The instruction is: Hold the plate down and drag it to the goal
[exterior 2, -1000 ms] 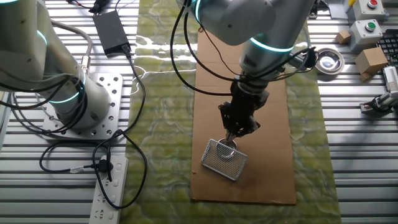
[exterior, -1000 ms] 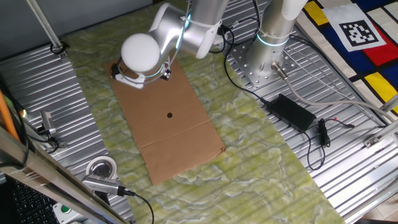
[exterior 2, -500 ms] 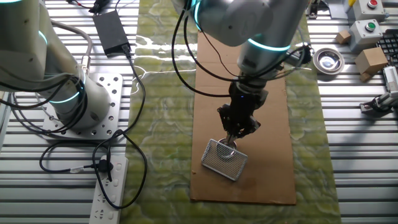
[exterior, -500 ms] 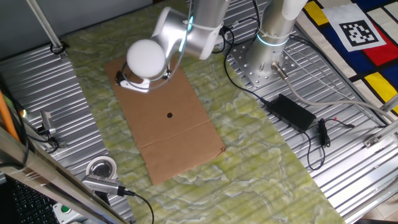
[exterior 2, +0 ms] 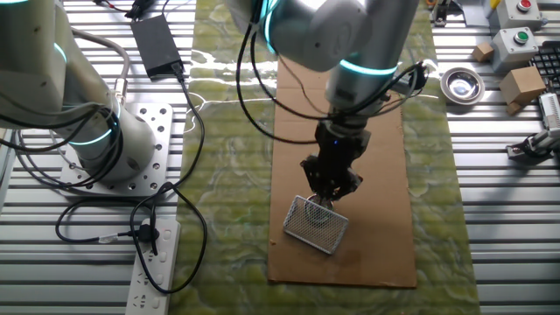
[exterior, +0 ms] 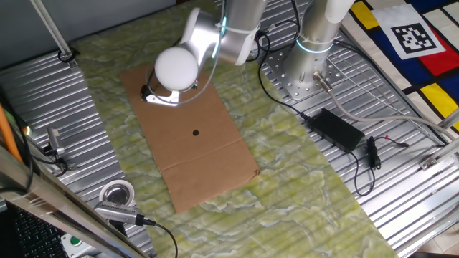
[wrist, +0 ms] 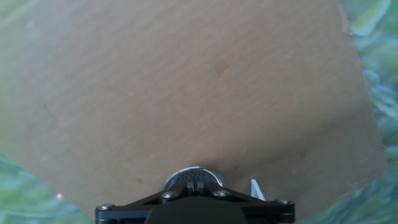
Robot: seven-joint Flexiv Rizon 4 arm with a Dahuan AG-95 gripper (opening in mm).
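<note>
On the cardboard (exterior 2: 341,131), near end in the other fixed view, the claw (exterior 2: 330,194) points down onto the plate (wrist: 193,177), which lies against a mesh tray (exterior 2: 315,224). Plate mostly hidden under the claw; only its rim shows in the hand view. Claw pressed together. Black dot (exterior: 196,132) lies mid-cardboard.

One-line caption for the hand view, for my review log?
Gripper at the plate, over brown cardboard.
</note>
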